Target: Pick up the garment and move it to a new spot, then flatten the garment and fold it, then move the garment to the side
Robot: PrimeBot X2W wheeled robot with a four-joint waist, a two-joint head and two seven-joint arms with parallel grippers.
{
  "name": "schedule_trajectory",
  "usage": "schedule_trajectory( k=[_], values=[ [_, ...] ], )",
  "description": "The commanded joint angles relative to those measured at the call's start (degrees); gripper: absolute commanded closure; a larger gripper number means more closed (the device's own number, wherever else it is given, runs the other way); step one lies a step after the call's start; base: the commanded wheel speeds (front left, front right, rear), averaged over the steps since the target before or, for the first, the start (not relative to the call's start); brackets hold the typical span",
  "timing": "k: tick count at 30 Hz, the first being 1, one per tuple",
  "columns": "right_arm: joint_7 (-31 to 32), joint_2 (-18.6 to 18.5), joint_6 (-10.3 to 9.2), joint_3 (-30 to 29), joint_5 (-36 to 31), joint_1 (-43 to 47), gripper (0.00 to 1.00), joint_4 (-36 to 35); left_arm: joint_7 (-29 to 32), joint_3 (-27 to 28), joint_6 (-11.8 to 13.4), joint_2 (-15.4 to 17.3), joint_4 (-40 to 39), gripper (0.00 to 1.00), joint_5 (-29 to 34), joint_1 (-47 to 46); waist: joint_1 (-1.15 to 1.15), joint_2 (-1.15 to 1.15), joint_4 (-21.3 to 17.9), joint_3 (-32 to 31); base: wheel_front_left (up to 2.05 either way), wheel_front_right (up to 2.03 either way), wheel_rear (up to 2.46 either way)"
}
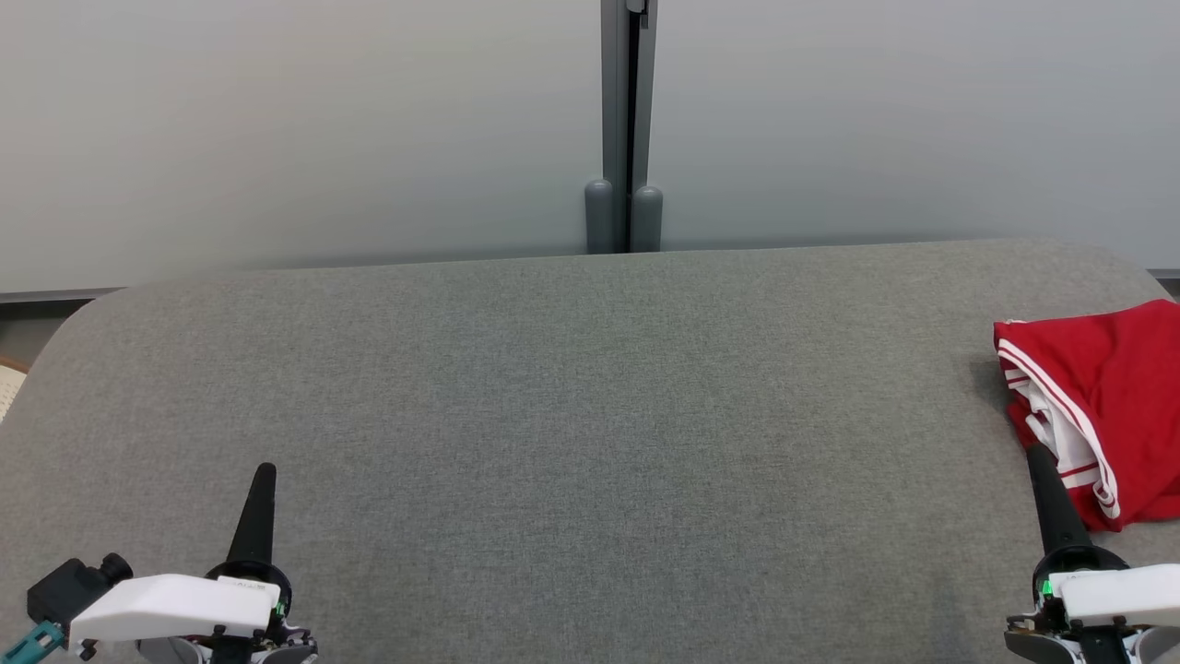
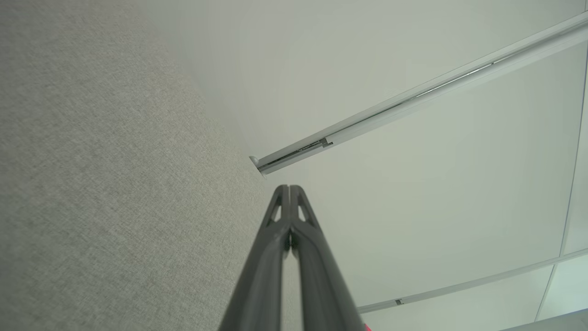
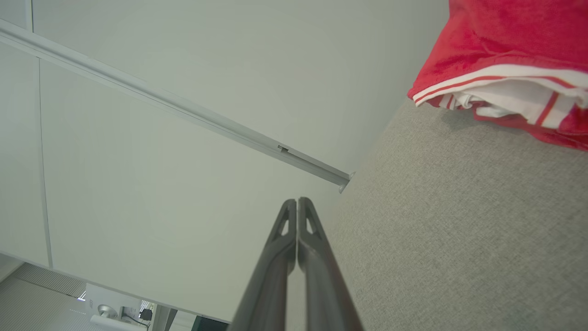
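Note:
The garment (image 1: 1106, 406) is red with white stripes along its trim, lying bunched at the far right of the grey fabric table (image 1: 572, 406) and cut off by the picture's right edge. In the right wrist view the garment (image 3: 510, 59) lies at the upper right. My right gripper (image 1: 1040, 454) is shut and holds nothing; its tip stands just in front of the garment's near left edge, and I cannot tell if it touches. Both fingers (image 3: 297, 204) press together. My left gripper (image 1: 265, 470) is shut at the lower left, far from the garment, its tip (image 2: 289, 188) closed on nothing.
A pale grey partition wall (image 1: 304, 129) runs behind the table, with a dark vertical post (image 1: 627, 120) at its middle. The table's corners are rounded. Bare grey fabric stretches between the two grippers.

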Motion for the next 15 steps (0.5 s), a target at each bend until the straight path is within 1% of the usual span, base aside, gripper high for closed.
schedule_trajectory(
  k=[1,15],
  values=[
    [0.2,-0.1,0.01,-0.3,1.7,-1.2,1.00,0.2,0.2,0.7,-0.7,0.0,-0.2,1.00,-1.5,-1.5,0.00,0.00,-0.1,0.1,0.00,0.00,0.00],
    [0.6,0.1,0.00,-0.6,8.3,-2.9,1.00,2.2,1.7,2.3,-1.6,-0.9,0.5,1.00,-7.0,-2.7,0.00,0.00,-0.4,0.6,0.00,0.00,0.00]
  ],
)
